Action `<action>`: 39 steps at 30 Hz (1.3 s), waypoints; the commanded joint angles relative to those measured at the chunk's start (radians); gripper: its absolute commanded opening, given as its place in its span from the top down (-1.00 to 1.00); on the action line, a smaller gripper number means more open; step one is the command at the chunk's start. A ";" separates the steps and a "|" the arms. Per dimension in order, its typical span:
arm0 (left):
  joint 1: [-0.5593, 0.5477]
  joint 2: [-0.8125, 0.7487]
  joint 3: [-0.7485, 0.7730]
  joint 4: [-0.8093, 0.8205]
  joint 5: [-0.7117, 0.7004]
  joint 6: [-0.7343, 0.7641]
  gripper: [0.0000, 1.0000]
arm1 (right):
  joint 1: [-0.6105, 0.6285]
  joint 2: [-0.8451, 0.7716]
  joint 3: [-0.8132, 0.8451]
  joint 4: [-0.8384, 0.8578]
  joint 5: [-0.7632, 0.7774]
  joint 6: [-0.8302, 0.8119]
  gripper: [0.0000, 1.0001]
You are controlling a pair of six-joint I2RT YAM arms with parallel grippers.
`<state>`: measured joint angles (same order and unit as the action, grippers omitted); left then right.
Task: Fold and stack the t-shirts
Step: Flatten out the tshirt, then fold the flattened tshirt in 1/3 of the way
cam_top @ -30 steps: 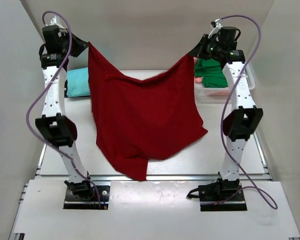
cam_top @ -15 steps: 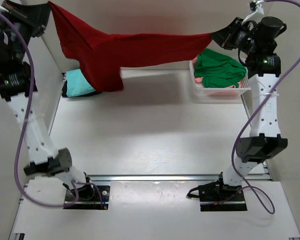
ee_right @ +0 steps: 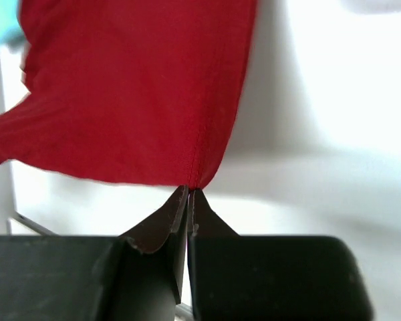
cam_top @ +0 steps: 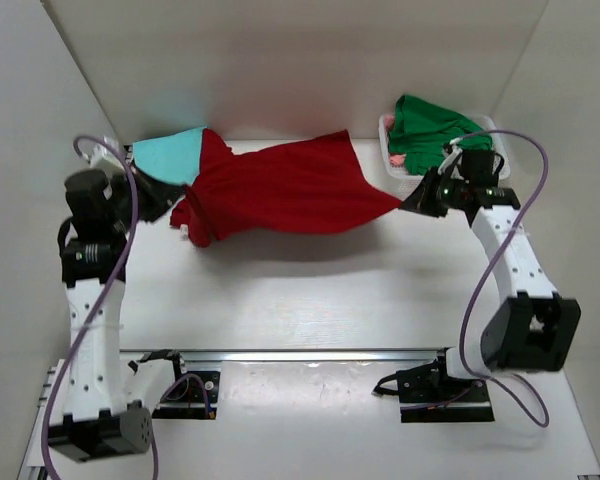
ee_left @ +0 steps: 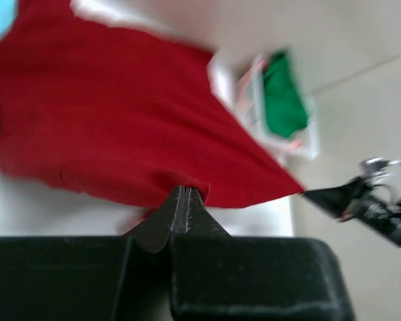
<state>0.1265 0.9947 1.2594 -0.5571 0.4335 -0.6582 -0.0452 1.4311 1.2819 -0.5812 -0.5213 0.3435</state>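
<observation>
The dark red t-shirt (cam_top: pixel 280 190) hangs stretched between both grippers, low over the back of the table. My left gripper (cam_top: pixel 172 203) is shut on its left edge; in the left wrist view the jaws (ee_left: pixel 185 192) pinch the red cloth (ee_left: pixel 107 120). My right gripper (cam_top: pixel 412 203) is shut on its right corner; in the right wrist view the jaws (ee_right: pixel 188 191) pinch the hem (ee_right: pixel 134 100). The light teal t-shirt (cam_top: pixel 170 155) lies at the back left, partly under the red one. The bright green t-shirt (cam_top: pixel 428 128) lies in the basket.
The white lattice basket (cam_top: pixel 390 160) stands at the back right, just behind my right gripper; it also shows in the left wrist view (ee_left: pixel 250 93). White walls enclose the table on the left, back and right. The arm bases sit on a rail at the near edge.
My right gripper has come down and the red shirt has dropped from head height to just above the table's back half, still stretched between the grippers.
</observation>
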 commanded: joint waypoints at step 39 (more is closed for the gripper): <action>-0.060 0.008 -0.327 -0.245 -0.329 0.129 1.00 | -0.070 0.155 -0.121 -0.192 0.262 -0.015 1.00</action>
<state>0.0605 0.9615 0.8879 -0.8963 0.1081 -0.5594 -0.1020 1.5448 1.1030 -0.7952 -0.2897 0.3424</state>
